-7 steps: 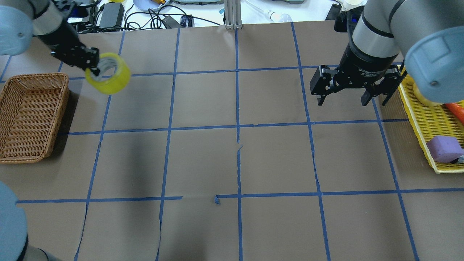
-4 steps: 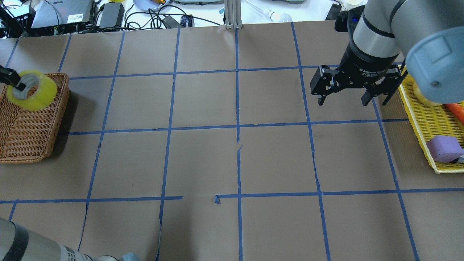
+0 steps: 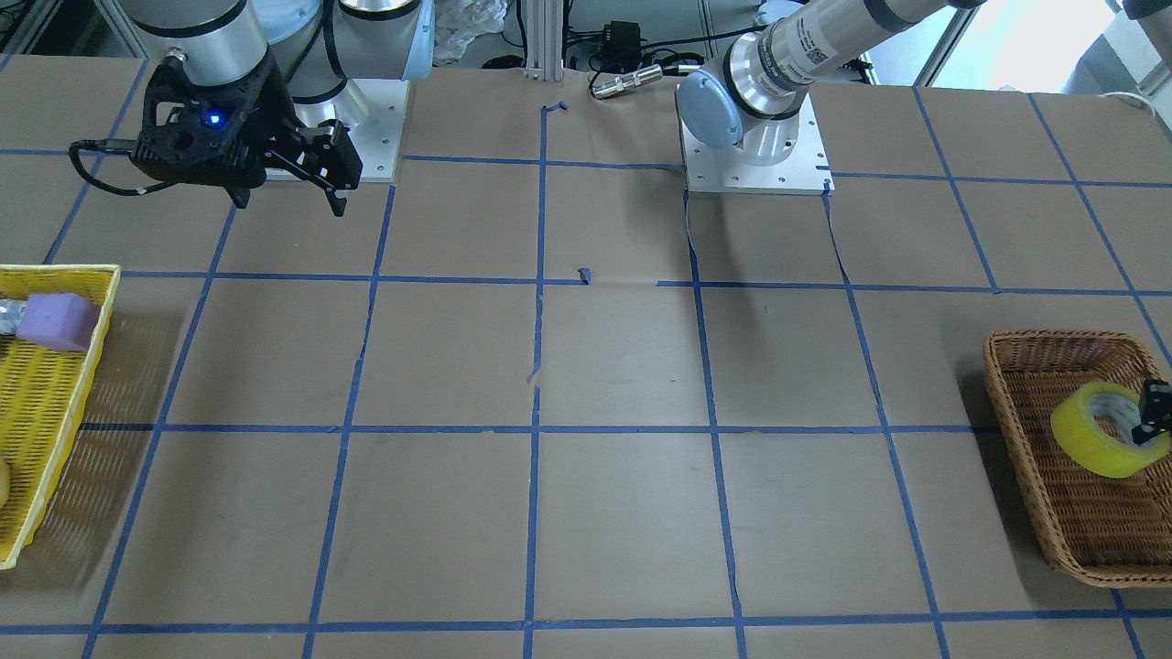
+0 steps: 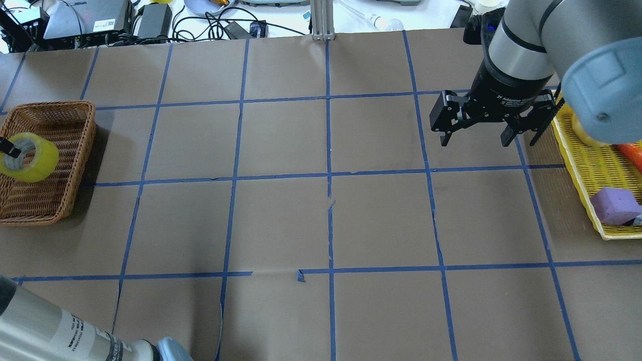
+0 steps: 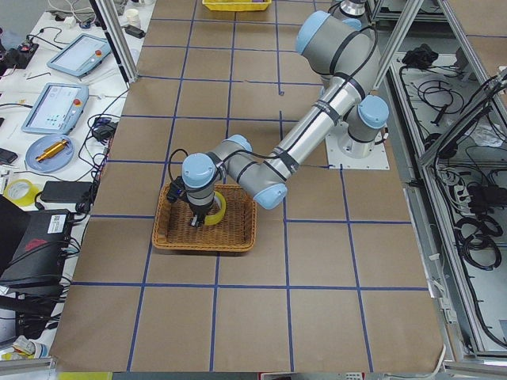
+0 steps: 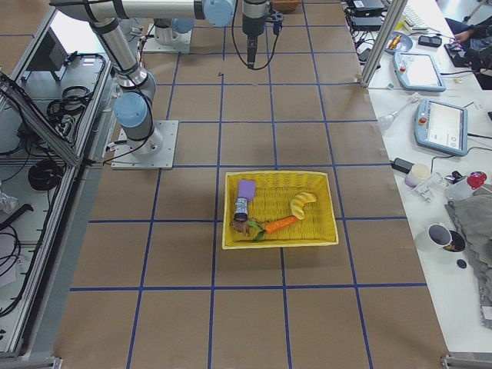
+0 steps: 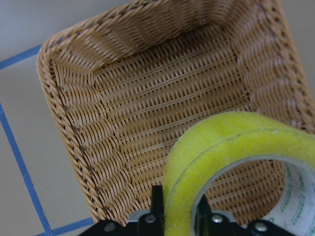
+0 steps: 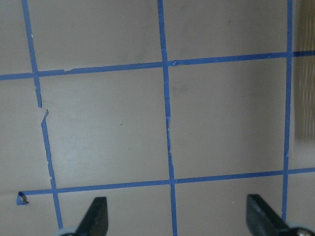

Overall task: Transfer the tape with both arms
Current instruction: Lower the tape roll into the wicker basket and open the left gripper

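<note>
The yellow tape roll (image 4: 30,161) with its white core hangs over the inside of the wicker basket (image 4: 75,108) at the table's left end. My left gripper (image 7: 179,216) is shut on the roll's wall, one finger inside the core and one outside. In the front-facing view the tape (image 3: 1099,435) is above the basket (image 3: 1053,352), with a left fingertip (image 3: 1152,412) at the view's edge. I cannot tell whether the roll touches the basket floor. My right gripper (image 4: 474,142) is open and empty above the table's far right; it also shows in the front-facing view (image 3: 288,201).
A yellow mesh tray (image 4: 587,170) at the right edge holds a purple sponge block (image 4: 614,204) and other items. Blue tape grid lines cross the brown table. Cables and devices lie beyond the far edge. The left arm's forearm (image 4: 60,328) crosses the near left corner.
My left gripper has carried the tape leftward and nearer, from above the table to over the basket, and lower into it. The right arm has not moved.
</note>
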